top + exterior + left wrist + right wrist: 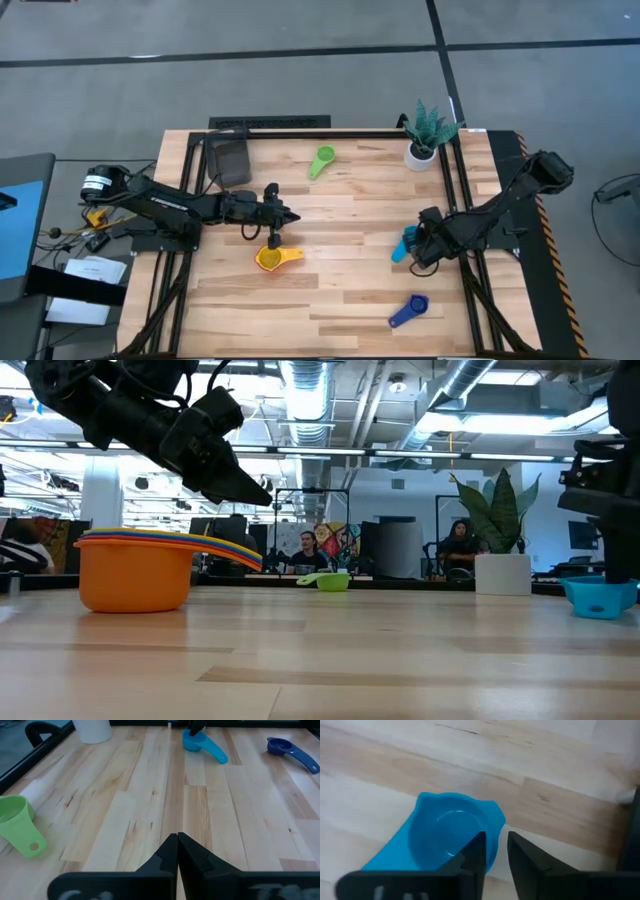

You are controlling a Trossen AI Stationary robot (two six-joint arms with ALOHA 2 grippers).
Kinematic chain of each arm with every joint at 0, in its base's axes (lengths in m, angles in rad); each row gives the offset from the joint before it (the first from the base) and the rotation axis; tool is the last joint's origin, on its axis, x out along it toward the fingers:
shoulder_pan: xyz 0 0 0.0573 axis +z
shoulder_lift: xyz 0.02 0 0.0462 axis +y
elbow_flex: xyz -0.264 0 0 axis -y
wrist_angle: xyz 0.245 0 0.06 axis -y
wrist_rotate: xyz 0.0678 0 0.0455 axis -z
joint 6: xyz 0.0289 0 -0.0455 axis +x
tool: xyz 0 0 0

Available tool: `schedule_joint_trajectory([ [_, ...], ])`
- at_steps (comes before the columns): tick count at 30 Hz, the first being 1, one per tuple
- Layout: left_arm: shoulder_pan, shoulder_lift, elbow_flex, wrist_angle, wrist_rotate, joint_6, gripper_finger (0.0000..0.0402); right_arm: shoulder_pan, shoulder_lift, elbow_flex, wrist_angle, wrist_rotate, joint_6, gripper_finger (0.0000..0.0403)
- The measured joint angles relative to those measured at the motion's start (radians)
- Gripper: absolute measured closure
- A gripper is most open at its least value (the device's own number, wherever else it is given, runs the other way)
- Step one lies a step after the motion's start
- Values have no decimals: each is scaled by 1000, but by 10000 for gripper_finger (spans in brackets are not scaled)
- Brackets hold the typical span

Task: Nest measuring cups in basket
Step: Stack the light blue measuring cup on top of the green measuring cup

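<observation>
A nested stack of cups [270, 258], orange outside and yellow within, stands on its base at mid-table [135, 575]. My left gripper [287, 216] hovers shut just beyond it, touching nothing [177, 845]. The green cup [322, 160] lies on the table toward the far edge. The light blue cup [403, 245] stands upright on the table at the right. My right gripper [495, 850] is open over it, one finger above the bowl and the other outside the rim. The dark blue cup [408, 310] lies near the near edge. The dark basket [230, 160] sits at the far left. My right gripper comes at the light blue cup from above, its fingers [476, 852] standing astride the bowl's rim [492, 857] on the side away from the handle. I cannot tell whether either finger touches the wall. The cup stands on the table.
A white pot with a green plant [424, 150] stands at the far right corner. Black frame rails [455, 200] run along the table's sides. Bare wood lies between the stack and the light blue cup. People sit in the room beyond the far edge.
</observation>
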Motion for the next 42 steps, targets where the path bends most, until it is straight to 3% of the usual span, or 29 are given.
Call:
schedule_joint_trajectory([
  [9,0,0,3,8,0,0,401,0,0,0,114,125,-220,387],
  [14,0,0,29,10,0,-16,401,-6,0,12,249,216,-430,386],
  [19,0,0,69,10,1,-16,401,-71,0,65,431,263,-751,392],
  [27,-7,0,130,9,7,-26,401,-212,0,169,713,259,-1220,395],
  [36,-48,0,219,2,-66,50,356,-310,0,248,742,174,-1363,396],
  [42,-54,0,287,-43,-103,72,307,-328,19,252,920,96,-1473,397],
])
